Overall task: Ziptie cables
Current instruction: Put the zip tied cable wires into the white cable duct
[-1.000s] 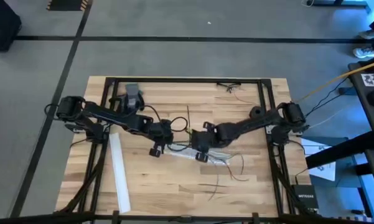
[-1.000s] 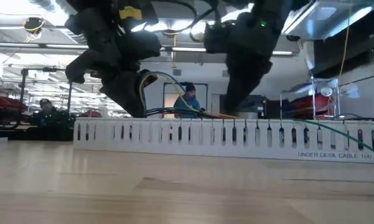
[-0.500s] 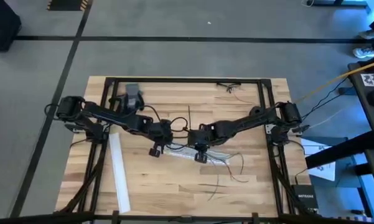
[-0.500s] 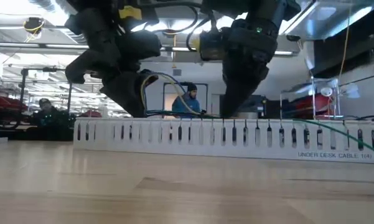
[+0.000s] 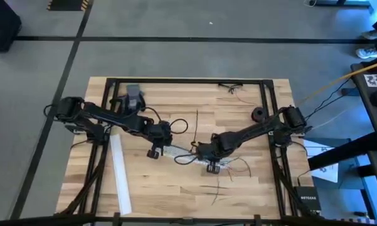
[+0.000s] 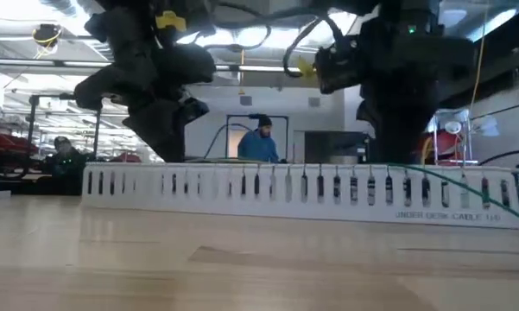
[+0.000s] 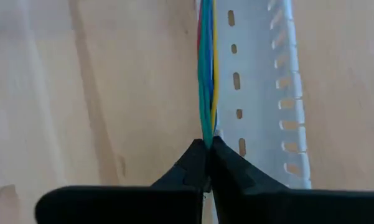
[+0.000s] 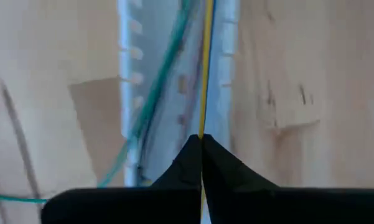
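**Cables pinched at both ends — slip risk**

Your left gripper (image 7: 206, 163) and right gripper (image 8: 201, 155) both clench the cables (image 7: 206, 74) over the white strip (image 7: 261, 93) mid-desk. Ziptie (image 5: 196, 120) is already around the cables — pull harder and wires may slip free.

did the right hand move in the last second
Yes. In the high view the right hand shifted toward the near table edge and slightly right, away from the straight black ziptie.

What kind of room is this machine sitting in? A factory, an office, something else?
Probably a large open lab or workshop. Behind the wooden table the low view shows a wide hall with bright ceiling lights, benches and equipment, and a person standing at work. From above, the grey floor has black tape lines.
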